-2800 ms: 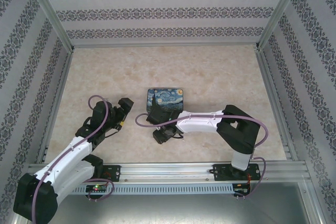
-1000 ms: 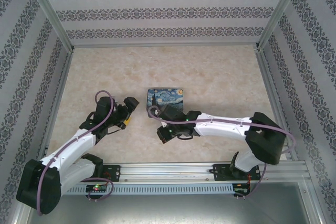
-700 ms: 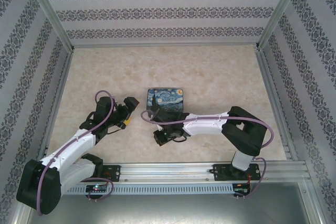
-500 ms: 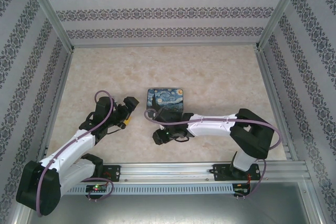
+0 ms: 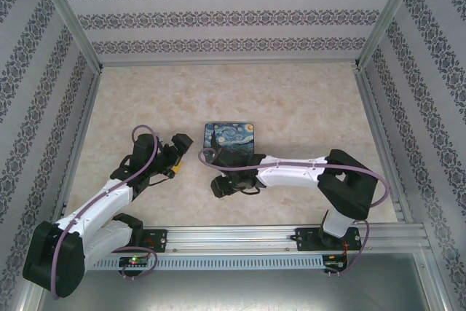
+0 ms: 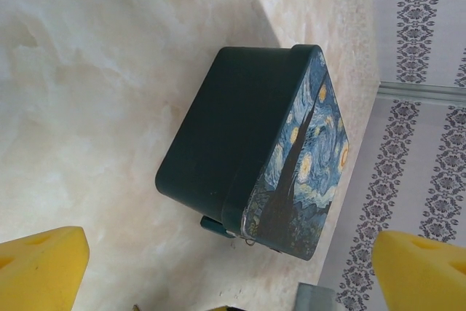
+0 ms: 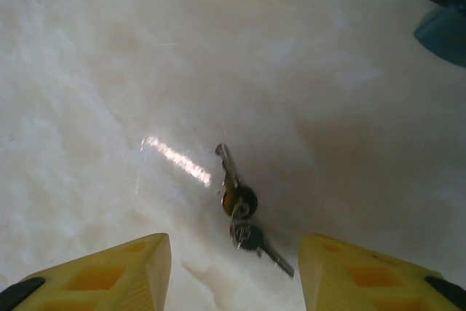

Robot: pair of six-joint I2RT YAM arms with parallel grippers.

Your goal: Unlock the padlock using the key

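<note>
Two small keys on one ring lie flat on the table. The nearer key (image 7: 260, 244) points toward my right gripper (image 7: 233, 278), and the other key (image 7: 234, 183) points away. The yellow fingers (image 7: 109, 274) stand apart on either side, low over the table, touching neither key. In the top view my right gripper (image 5: 217, 187) is just in front of the painted case (image 5: 230, 138). The padlock (image 6: 211, 226), a small bluish block, sticks out at the case's seam. My left gripper (image 6: 233, 274) is open and empty, facing the case (image 6: 240, 136) from the left.
The Starry Night case (image 6: 309, 158) lies flat mid-table. My left gripper (image 5: 178, 149) hovers a short way to its left. Patterned walls (image 5: 233, 16) and metal rails enclose the marble tabletop (image 5: 306, 100). A bluish corner (image 7: 444, 28) shows beyond the keys.
My right gripper has opened slightly; its jaws now stand apart over the keys. The left arm has moved slightly right.
</note>
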